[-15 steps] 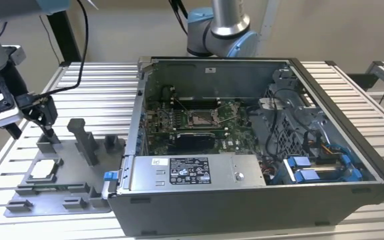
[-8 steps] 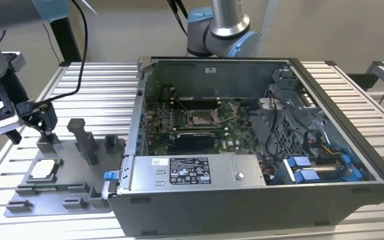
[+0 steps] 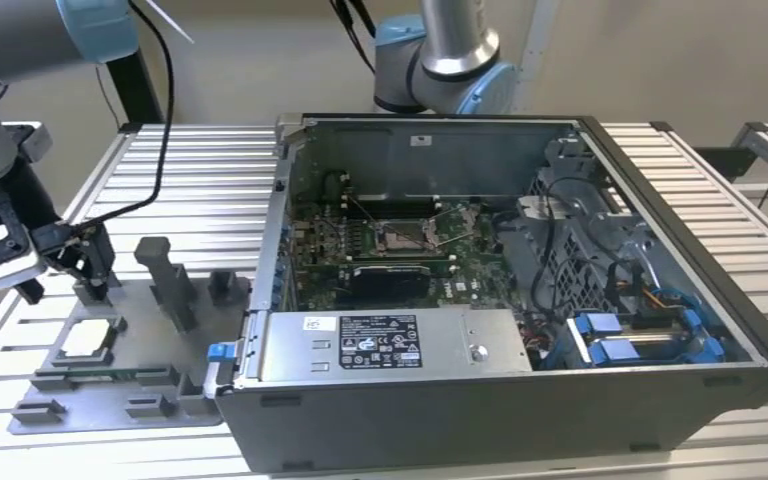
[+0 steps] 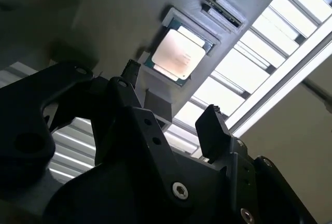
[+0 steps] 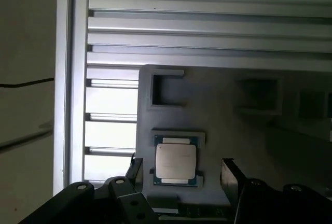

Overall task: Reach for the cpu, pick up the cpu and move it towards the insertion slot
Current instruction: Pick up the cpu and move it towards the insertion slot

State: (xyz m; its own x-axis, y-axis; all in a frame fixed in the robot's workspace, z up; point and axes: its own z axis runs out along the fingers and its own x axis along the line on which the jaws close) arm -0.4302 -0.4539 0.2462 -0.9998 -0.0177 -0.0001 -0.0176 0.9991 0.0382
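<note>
The cpu (image 3: 89, 339) is a small flat square chip with a silvery top. It lies in a recess of the grey fixture plate (image 3: 104, 400) at the exterior view's left, outside the computer case. In both wrist views the cpu (image 5: 176, 161) (image 4: 178, 54) sits framed between two black fingers. My gripper (image 3: 69, 285) hangs open a short way above it, holding nothing, and it appears as gripper (image 5: 181, 175) and gripper (image 4: 171, 94) in the wrist views. The insertion slot (image 3: 402, 237) is a silver-framed socket on the green board inside the open case.
Upright grey fixture blocks (image 3: 171, 285) stand on the plate beside my gripper. The open computer case (image 3: 518, 420) fills the middle and right, with its left wall between the cpu and the socket. A second arm's base (image 3: 438, 60) stands behind the case. The slatted metal table (image 3: 211, 150) lies underneath.
</note>
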